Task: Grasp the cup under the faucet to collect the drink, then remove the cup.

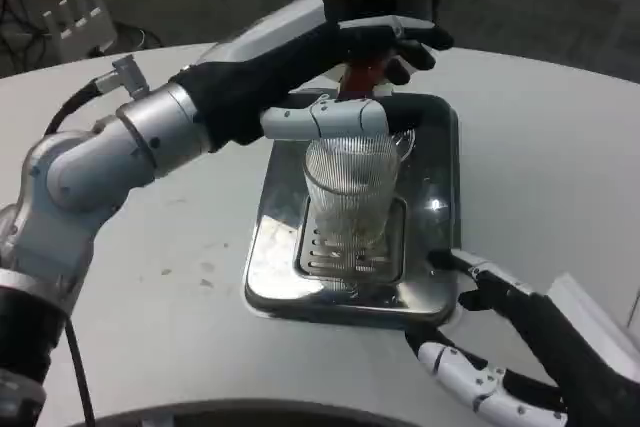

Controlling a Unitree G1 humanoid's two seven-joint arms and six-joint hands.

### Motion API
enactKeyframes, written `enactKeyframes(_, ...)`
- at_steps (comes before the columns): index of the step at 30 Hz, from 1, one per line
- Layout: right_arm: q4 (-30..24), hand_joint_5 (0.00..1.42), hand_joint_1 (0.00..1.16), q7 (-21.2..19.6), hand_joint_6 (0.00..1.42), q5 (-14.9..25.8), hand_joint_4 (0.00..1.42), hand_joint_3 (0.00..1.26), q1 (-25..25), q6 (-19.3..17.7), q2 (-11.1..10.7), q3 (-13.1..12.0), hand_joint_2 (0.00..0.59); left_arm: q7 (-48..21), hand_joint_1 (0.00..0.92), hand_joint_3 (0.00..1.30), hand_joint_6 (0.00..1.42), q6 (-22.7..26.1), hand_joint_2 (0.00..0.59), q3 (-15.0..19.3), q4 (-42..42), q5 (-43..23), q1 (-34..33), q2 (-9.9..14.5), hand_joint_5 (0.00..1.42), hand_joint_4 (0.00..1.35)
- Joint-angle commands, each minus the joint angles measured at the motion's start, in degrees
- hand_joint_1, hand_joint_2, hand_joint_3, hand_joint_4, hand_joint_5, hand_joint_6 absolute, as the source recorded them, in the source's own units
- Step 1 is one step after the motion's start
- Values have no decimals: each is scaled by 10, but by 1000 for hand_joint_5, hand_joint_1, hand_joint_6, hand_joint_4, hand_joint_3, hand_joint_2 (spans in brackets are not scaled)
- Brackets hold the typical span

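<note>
A white round bench (pixel 150 277) seen from above, with a shiny metal drip tray (pixel 275 267) sitting near its centre. A slotted grate (pixel 330 257) lies in the middle of the tray. A clear ribbed glass cup (pixel 350 192) stands upright on the grate, near the tray's centre and slightly toward 12 o'clock.

The left hand (pixel 300 67) reaches in from 9 o'clock on a silver forearm. Its white back faces up and its black palm sits above and behind the cup. One white finger curls across above the cup's rim, clear of the glass, while the other fingers (pixel 415 37) stretch out close together past the cup toward 1 o'clock. The hand wraps the faucet part above the cup; whether the grip is firm cannot be told. A reddish-brown faucet (pixel 362 72) part shows just under those stretched fingers, directly above the cup at 12 o'clock. Whether there is liquid in the cup cannot be told.

The right hand (pixel 500 347) hovers at 4 o'clock, just beside the tray's near right corner. Its white-and-black fingers (pixel 470 372) are spread apart and hold nothing; one fingertip is well above the tray edge.
</note>
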Motion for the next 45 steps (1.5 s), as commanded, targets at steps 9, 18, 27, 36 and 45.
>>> enactKeyframes(9,56,91,553,-83,9,78,1,1,-17,13,-10,18,259,-6,0,228,301,-4,68,-29,3,44,12,12,281,226)
enactKeyframes(18,145,122,624,-239,17,149,0,0,-30,-56,0,25,221,-6,0,228,301,0,67,-27,-7,47,17,17,275,219)
enactKeyframes(27,227,196,616,-302,17,230,46,0,-87,-70,3,15,214,-4,0,231,301,5,72,-23,-11,45,14,19,273,218)
enactKeyframes(36,274,170,640,-347,41,234,30,35,-137,-72,-3,28,204,1,0,237,301,2,77,-20,-8,46,11,27,273,216)
enactKeyframes(45,359,4,627,-394,0,238,20,76,-184,-87,4,43,201,0,0,244,301,1,78,-19,-3,44,6,31,272,215)
